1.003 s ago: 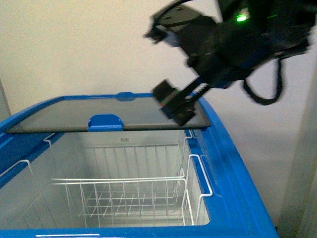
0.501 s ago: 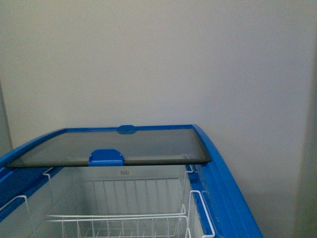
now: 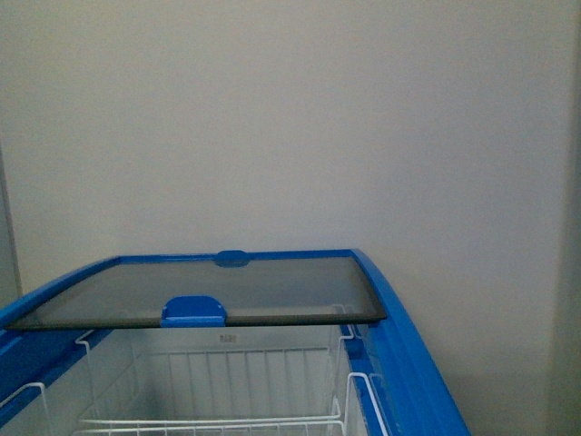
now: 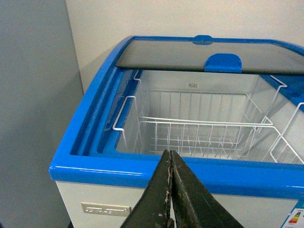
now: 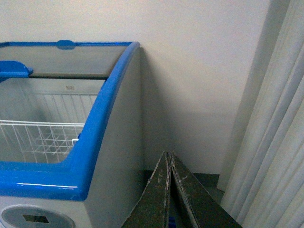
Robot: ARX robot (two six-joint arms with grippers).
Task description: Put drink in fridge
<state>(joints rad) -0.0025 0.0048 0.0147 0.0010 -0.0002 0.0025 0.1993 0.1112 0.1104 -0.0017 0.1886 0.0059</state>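
Both the left hand (image 4: 169,190) and right hand (image 5: 169,190) are pressed closed, holding nothing. The fridge (image 4: 142,168) stands open just ahead; no drink shows. A small plastic bottle is likely light and slick, best gripped mid-body.

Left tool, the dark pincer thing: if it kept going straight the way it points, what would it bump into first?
Most likely the fridge's blue front rim: the shut left tool points right at it. If it cleared the rim, the white wire basket inside would come next. Depth is hard to judge from this one view.
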